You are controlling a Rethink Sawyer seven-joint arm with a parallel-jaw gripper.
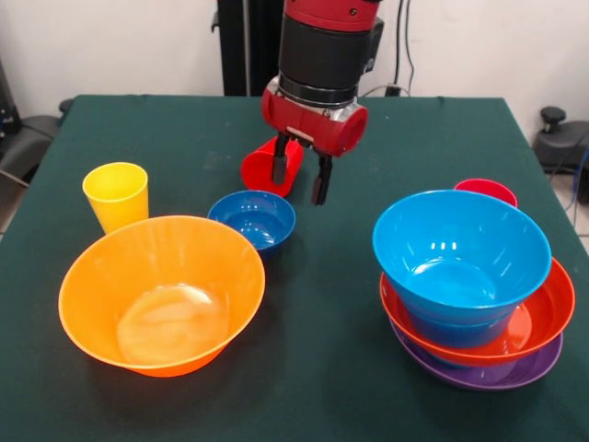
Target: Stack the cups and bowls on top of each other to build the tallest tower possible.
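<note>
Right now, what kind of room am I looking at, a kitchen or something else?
Probably a robotics lab, not a kitchen: a red and black robot arm hangs over a green-covered table of plastic bowls, with cables on the wall behind.

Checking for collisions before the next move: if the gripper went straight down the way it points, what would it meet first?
Probably the right side of the small blue bowl: the open gripper is above it, in front of the red cup. Otherwise bare green table; depth is unclear from this view.

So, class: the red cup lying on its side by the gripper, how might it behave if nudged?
The red cup lies on its side, so it would probably roll. Smooth plastic, likely light and slippery. The gripper is open above the table, in front of it.
</note>
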